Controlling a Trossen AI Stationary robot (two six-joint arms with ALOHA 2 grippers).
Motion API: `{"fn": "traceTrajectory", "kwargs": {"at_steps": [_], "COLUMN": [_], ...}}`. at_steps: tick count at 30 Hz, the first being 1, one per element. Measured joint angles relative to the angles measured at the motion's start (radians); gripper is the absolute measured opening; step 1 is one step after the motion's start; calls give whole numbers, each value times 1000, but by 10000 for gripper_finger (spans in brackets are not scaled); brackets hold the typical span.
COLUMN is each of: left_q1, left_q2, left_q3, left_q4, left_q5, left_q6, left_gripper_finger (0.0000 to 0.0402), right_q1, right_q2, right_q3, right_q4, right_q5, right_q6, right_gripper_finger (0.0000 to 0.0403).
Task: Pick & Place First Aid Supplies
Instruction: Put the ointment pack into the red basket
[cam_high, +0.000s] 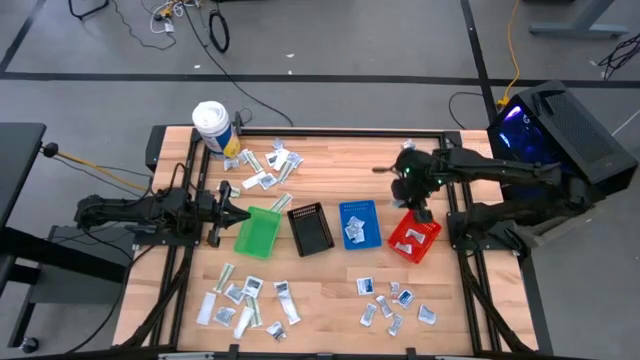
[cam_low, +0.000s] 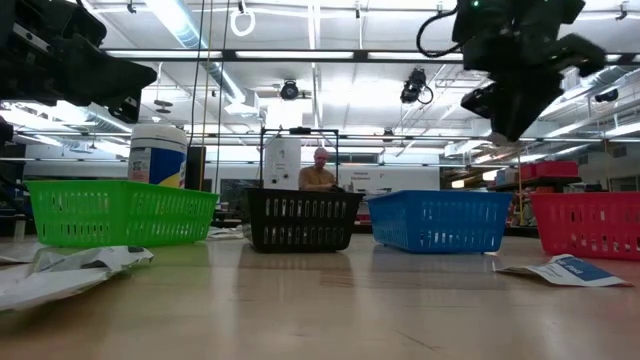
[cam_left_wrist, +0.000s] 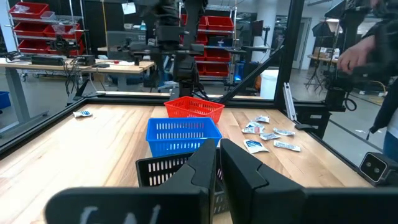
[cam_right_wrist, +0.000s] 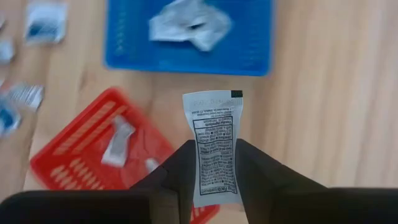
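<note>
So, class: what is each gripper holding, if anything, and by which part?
The right gripper pinches a white printed sachet by its lower end, above the red bin. The left gripper is shut and holds nothing.

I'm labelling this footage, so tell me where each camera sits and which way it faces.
High: overhead, straight down on the table; both arms show.
Low: table height, facing the green bin; arms overhead.
Left wrist: above the shut left gripper, looking over the bins.
Right wrist: looking down; right gripper holds a sachet.
Shared: blue bin and red bin in all four.
</note>
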Motion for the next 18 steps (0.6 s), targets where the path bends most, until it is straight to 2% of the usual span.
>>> {"fn": "traceTrajectory", "kwargs": {"at_steps": [4, 11, 18], "left_q1": [0, 0, 0], "left_q2": [0, 0, 0], "left_q3": [0, 0, 0], "left_q4": [0, 0, 0], "left_q5": [0, 0, 0], "left_q6": [0, 0, 0], "left_gripper_finger": [32, 32, 32], "right_q1": [88, 222, 296], "right_q2": [0, 0, 0], "right_q3": [0, 0, -23], "right_q4": [-34, -101, -106], "right_q5": [-3, -3, -2], "right_q6": [-62, -66, -53], "right_gripper_finger": [109, 109, 109]}}
